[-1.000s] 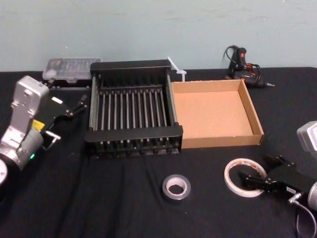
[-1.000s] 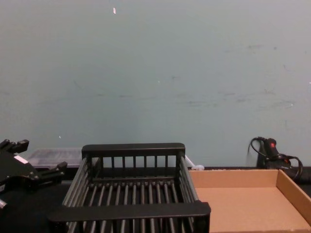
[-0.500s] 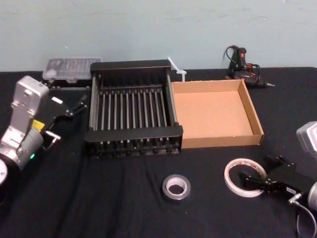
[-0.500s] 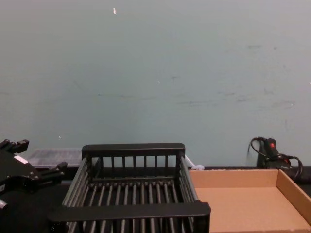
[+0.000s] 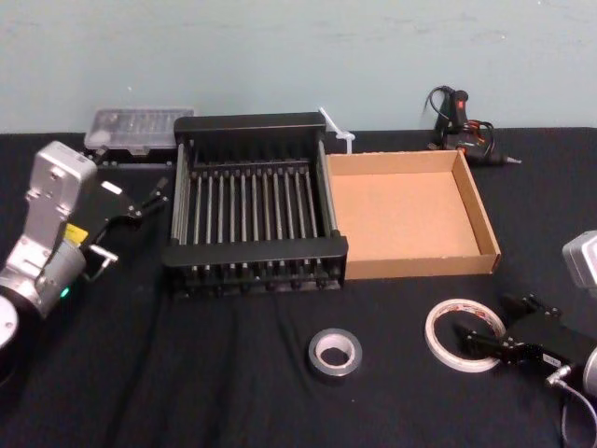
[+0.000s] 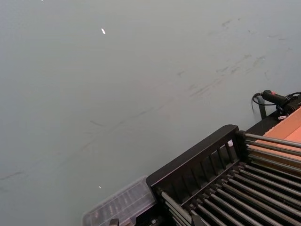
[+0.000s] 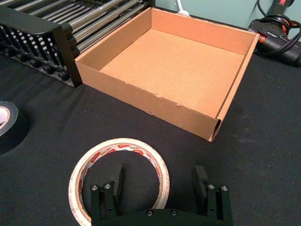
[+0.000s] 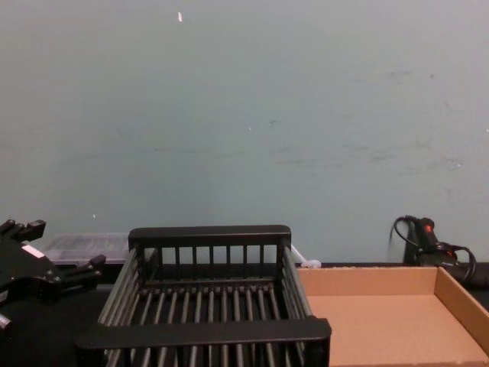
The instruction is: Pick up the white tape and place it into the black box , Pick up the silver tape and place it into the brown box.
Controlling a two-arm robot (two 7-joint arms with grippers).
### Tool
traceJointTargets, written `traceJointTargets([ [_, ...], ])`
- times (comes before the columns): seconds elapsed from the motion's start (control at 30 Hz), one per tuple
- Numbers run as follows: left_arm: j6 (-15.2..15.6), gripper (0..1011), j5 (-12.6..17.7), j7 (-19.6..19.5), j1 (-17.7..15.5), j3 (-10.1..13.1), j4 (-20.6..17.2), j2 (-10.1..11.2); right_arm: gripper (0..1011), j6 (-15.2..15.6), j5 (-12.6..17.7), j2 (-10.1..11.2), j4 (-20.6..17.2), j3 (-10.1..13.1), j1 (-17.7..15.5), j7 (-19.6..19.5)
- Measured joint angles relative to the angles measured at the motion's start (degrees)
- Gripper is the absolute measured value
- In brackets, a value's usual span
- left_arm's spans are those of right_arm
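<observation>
While both boxes sit empty, I've right hand [image 7: 160, 188] spread astride white tape [image 7: 117, 176] rim; silver tape [image 5: 335, 354] untouched at its 9 o'clock; left hand [image 5: 140, 203] parked, fingers apart.

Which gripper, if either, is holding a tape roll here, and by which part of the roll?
Neither. The right gripper is open at the white tape, one finger inside its hole, one outside, not closed on it. The left gripper is open beside the black box.
</observation>
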Motion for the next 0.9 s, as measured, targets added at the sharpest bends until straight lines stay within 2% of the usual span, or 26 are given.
traceJointTargets([
  [0.13, 0.0, 1001, 0.0, 0.0, 0.0, 0.0, 0.0, 0.0, 913, 0.0, 0.0, 0.0, 0.0, 0.0, 0.0, 0.0],
  [0.23, 0.0, 1001, 0.0, 0.0, 0.0, 0.0, 0.0, 0.0, 816, 0.0, 0.0, 0.0, 0.0, 0.0, 0.0, 0.0],
  [0.27, 0.0, 1001, 0.0, 0.0, 0.0, 0.0, 0.0, 0.0, 816, 0.0, 0.0, 0.0, 0.0, 0.0, 0.0, 0.0],
  [0.3, 0.0, 1001, 0.0, 0.0, 0.0, 0.0, 0.0, 0.0, 761, 0.0, 0.0, 0.0, 0.0, 0.0, 0.0, 0.0],
  [0.63, 0.0, 1001, 0.0, 0.0, 0.0, 0.0, 0.0, 0.0, 463, 0.0, 0.1, 0.0, -0.1, 0.0, 0.0, -0.1],
  [0.67, 0.0, 1001, 0.0, 0.0, 0.0, 0.0, 0.0, 0.0, 399, 0.0, 0.1, 0.0, -0.1, 0.0, 0.0, -0.1],
  [0.7, 0.0, 1001, 0.0, 0.0, 0.0, 0.0, 0.0, 0.0, 399, 0.0, 0.1, 0.0, -0.1, 0.0, 0.0, -0.1],
  [0.77, 0.0, 1001, 0.0, 0.0, 0.0, 0.0, 0.0, 0.0, 342, 0.0, 0.1, 0.0, -0.1, 0.0, 0.0, -0.1],
  [0.8, 0.0, 1001, 0.0, 0.0, 0.0, 0.0, 0.0, 0.0, 279, 0.0, 0.1, 0.0, -0.1, 0.0, 0.0, -0.1],
  [0.9, 0.0, 1001, 0.0, 0.0, 0.0, 0.0, 0.0, 0.0, 222, 0.0, 0.1, 0.0, -0.1, 0.0, 0.0, -0.1],
])
